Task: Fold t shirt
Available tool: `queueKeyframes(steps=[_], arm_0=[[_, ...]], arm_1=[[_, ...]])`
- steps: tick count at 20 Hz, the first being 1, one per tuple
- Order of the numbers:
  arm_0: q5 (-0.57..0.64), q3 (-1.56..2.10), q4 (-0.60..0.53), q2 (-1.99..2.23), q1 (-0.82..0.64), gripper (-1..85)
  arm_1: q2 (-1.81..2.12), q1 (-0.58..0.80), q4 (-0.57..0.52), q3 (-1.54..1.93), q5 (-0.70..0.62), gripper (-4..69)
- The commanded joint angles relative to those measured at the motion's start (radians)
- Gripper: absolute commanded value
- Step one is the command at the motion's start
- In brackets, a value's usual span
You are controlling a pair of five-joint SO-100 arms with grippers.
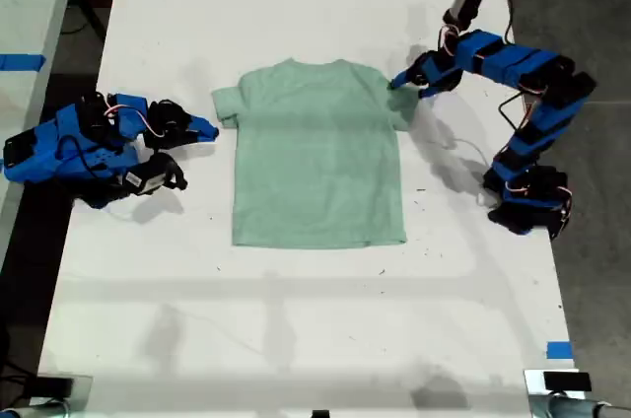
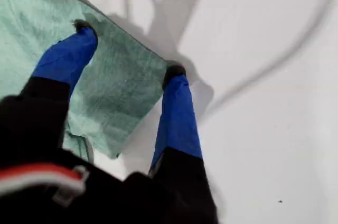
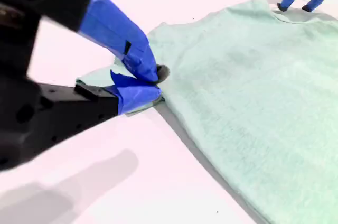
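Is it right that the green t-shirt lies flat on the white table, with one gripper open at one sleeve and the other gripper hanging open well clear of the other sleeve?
Not quite. My second gripper isn't clear of the cloth: the second wrist view shows it pinched shut on the t-shirt's sleeve. The rest holds: the shirt lies flat on the white table, and my first gripper is open, straddling the other sleeve.

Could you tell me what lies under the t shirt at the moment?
The t shirt lies flat on the white table; nothing else shows at its edges. Whatever is beneath the cloth is covered.
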Motion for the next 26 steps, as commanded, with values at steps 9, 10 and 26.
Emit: queueKeyframes(steps=[9,10,26], arm_0=[[-0.003,0.041,-0.012,0.011,0.003,-0.3],[-0.005,0.041,-0.012,0.011,0.003,-0.3],[-0.008,0.041,-0.011,0.011,0.006,-0.3]], arm_1=[[0.014,-0.057,0.043,-0.060,-0.005,1.5],[0.038,-0.067,0.051,-0.064,-0.008,1.5],[0.124,-0.529,-0.118,-0.314,0.100,2.2]])
